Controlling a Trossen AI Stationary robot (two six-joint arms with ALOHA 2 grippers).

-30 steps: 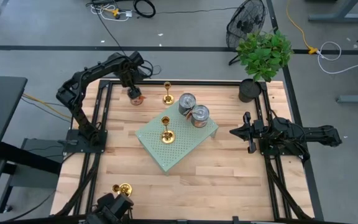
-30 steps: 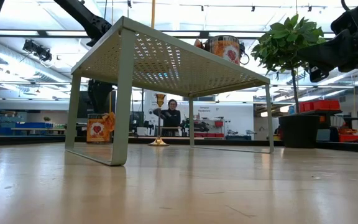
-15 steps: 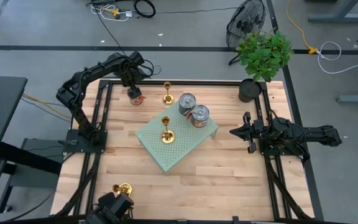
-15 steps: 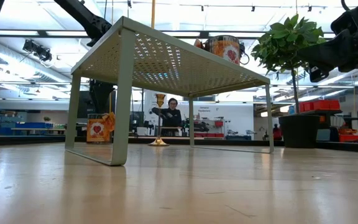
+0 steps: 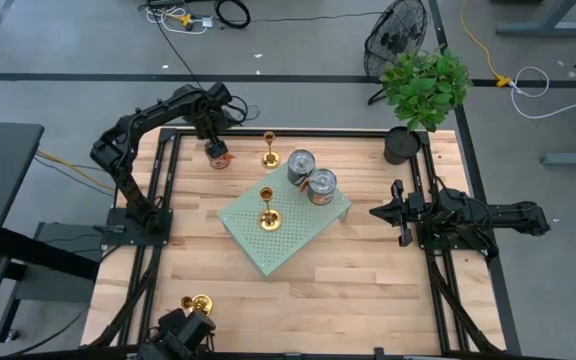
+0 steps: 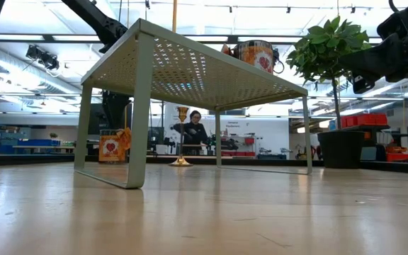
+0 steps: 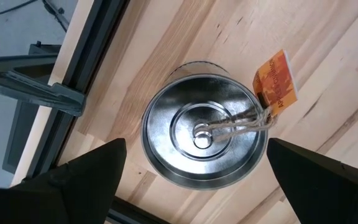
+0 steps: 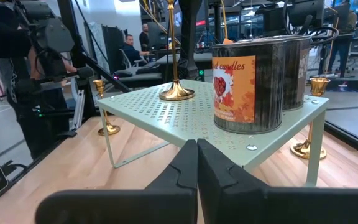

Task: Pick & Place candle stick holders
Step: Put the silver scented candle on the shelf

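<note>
Left gripper (image 5: pixel 215 146) spread wide over a can (image 7: pixel 204 122), upper left. Right gripper (image 5: pixel 380 212) clenched, empty, right of centre. Holders: one on rack (image 5: pixel 269 217), one behind rack (image 5: pixel 270 157), one bottom left (image 5: pixel 197 301).

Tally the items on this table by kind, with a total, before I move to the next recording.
Shiny gold candle stick holders: 3 (on the rack, behind the rack, at the near left edge)
Silver cylindrical tin cans: 3 (two on the rack, one under the left gripper)
Pale green perforated metal rack: 1
Potted green plant: 1
Total: 8
</note>
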